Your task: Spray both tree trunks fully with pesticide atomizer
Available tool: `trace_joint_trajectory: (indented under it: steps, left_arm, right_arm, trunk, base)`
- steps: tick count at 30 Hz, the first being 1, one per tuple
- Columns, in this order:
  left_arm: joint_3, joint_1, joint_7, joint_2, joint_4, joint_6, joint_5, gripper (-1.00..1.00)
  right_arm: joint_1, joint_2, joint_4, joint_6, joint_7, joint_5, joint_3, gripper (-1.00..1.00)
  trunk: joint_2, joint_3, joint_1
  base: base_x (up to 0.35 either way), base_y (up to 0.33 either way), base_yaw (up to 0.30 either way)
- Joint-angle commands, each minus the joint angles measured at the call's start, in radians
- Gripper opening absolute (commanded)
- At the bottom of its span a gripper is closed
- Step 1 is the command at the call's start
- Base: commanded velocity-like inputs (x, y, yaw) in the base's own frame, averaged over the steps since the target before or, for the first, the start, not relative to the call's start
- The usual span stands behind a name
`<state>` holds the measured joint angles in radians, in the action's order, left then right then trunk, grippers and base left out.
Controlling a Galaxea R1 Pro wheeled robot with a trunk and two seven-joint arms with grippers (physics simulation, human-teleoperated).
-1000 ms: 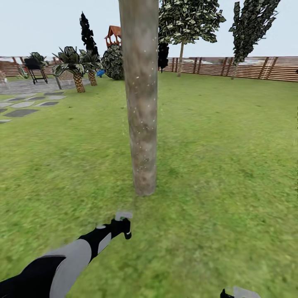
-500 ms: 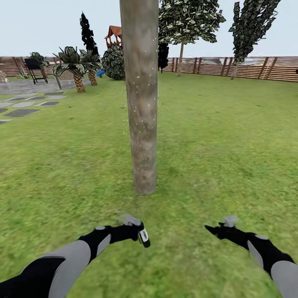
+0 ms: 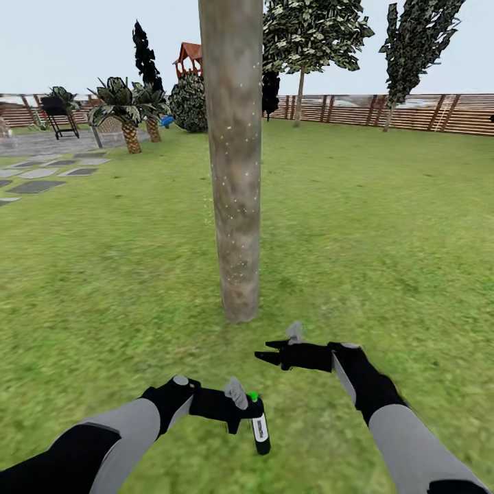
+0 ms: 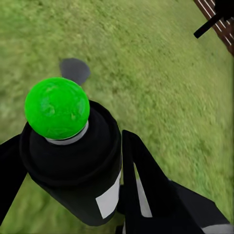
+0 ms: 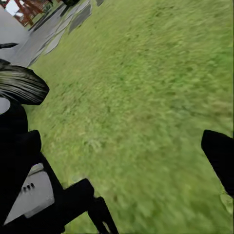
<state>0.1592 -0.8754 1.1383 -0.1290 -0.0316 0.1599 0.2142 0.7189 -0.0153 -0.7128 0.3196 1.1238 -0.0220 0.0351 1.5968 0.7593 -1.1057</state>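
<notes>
The left tool [image 3: 230, 408] holds the pesticide atomizer [image 3: 259, 425] firmly, low over the lawn [image 3: 384, 226] and near the tree trunk [image 3: 233, 171]. The right tool [image 3: 271, 355] is wide apart and holds nothing, just beside the trunk base.

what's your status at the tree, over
Left end effector shut on atomizer. Right end effector open, empty. Speckled tree trunk dead ahead, nothing between.

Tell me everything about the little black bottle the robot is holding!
The pesticide atomizer is a slim, near-black bottle with a whitish label and a round bright green top on a pale ring. It looks like smooth plastic. The left hand is shut on it, dark fingers pressing its sides, holding it just above the lawn, short of the tree trunk.
</notes>
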Motion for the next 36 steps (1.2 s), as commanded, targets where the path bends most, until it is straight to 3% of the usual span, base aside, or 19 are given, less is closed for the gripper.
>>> trace_joint_trajectory:
  steps: [1,3,7,20,27,32,36]
  left_arm:
    - [0.003,-0.001,0.001,-0.001,-0.001,0.011,0.001,-1.0]
    - [0.004,-0.001,0.001,-0.003,-0.001,0.012,0.001,-1.0]
    - [0.005,-0.001,0.002,-0.007,-0.001,0.012,0.001,-1.0]
    - [0.002,-0.001,0.001,-0.009,-0.001,0.012,-0.002,-1.0]
    - [0.0,-0.001,0.001,-0.009,-0.001,0.011,-0.005,-1.0]
    - [-0.001,-0.001,0.0,-0.009,-0.001,0.011,-0.006,-1.0]
    - [-0.001,-0.001,0.0,-0.009,-0.001,0.01,-0.006,-1.0]
  right_arm:
    - [0.001,0.011,-0.001,0.008,0.002,-0.002,0.009,-1.0]
    - [0.001,0.03,-0.001,0.008,0.002,-0.002,0.019,-1.0]
    - [0.001,0.042,0.004,0.009,0.002,0.002,0.023,-1.0]
    - [0.001,0.039,0.011,0.055,0.002,0.007,0.022,-1.0]
    - [0.001,0.04,0.075,0.054,0.002,0.009,0.022,-1.0]
    - [0.001,0.04,0.121,0.052,-0.003,0.008,0.095,-1.0]
    - [0.001,0.041,0.129,0.051,-0.005,0.008,0.112,-1.0]
  trunk:
    - [0.0,0.001,0.0]
    - [0.0,0.001,0.0]
    - [0.0,0.001,0.0]
    - [0.0,0.001,0.0]
    - [0.0,0.001,0.0]
    - [0.0,0.001,0.0]
    - [0.0,0.001,0.0]
  base:
    - [0.0,0.0,0.0]
    - [0.0,0.0,0.0]
    - [0.0,0.0,0.0]
    - [0.0,0.0,0.0]
    - [0.0,0.0,0.0]
    - [0.0,0.0,0.0]
    - [0.0,0.0,0.0]
